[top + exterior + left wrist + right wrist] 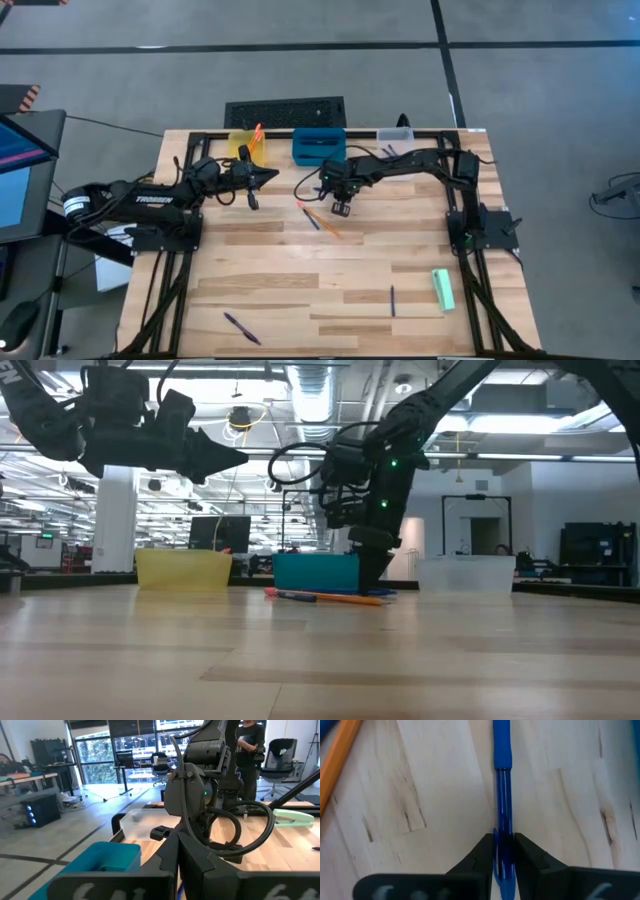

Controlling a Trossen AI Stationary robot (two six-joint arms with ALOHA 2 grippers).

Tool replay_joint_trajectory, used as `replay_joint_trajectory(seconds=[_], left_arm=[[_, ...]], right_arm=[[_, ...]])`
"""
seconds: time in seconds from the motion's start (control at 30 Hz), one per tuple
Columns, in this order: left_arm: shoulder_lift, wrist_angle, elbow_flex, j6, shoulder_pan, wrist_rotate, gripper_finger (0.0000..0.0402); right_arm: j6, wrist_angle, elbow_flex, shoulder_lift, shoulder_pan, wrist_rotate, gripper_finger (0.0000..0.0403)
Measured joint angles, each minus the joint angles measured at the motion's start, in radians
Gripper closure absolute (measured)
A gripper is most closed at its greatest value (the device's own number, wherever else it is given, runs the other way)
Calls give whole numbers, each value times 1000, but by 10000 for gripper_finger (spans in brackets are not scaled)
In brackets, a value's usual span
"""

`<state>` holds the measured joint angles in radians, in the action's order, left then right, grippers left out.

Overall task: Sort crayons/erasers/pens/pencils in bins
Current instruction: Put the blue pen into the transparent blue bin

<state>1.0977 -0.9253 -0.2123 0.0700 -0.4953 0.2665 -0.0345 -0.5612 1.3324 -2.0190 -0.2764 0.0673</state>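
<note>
My right gripper [342, 210] points down at the table in front of the blue bin [319, 144] and is shut on a blue pen [502, 795] that lies on the wood. An orange pencil [325, 222] and a second dark pen [311, 219] lie crossed just to its left. My left gripper [272, 178] is shut and empty, in the air beside the yellow bin [243, 145], where a pencil [258, 132] leans on the rim. The clear bin [394, 135] stands at the far right. The mint stapler [443, 289] lies flat near the right edge. My right gripper pinches the pen's clear barrel [503, 837] between its two fingers, one on each long side. The fingers [482, 852] come from above and point down. The pen lies flat on the table and reaches out past the fingertips, its blue grip section [502, 742] farther off.
Two more dark pens lie on the near part of the table, one at the middle right [392, 300] and one at the near left [241, 328]. A dark keyboard-like grid [285, 110] lies beyond the far edge. A person [250, 745] stands in the room behind the table.
</note>
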Motion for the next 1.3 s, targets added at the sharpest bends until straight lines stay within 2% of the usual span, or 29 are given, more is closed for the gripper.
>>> replay_joint_trajectory(seconds=[0.33,0.63,0.83,1.07,1.3], left_arm=[[0,-1,0,0,0,0,401],[0,-5,0,0,0,0,401],[0,-8,0,0,0,-1,401],[0,-9,0,0,0,-6,401],[0,-7,0,1,0,-7,401]], right_arm=[[-20,-43,12,58,1,4,337],[-54,-27,13,214,-11,28,337],[-93,-15,118,230,-70,79,337],[-214,5,296,92,-146,93,337],[-259,-26,385,-70,-198,48,337]])
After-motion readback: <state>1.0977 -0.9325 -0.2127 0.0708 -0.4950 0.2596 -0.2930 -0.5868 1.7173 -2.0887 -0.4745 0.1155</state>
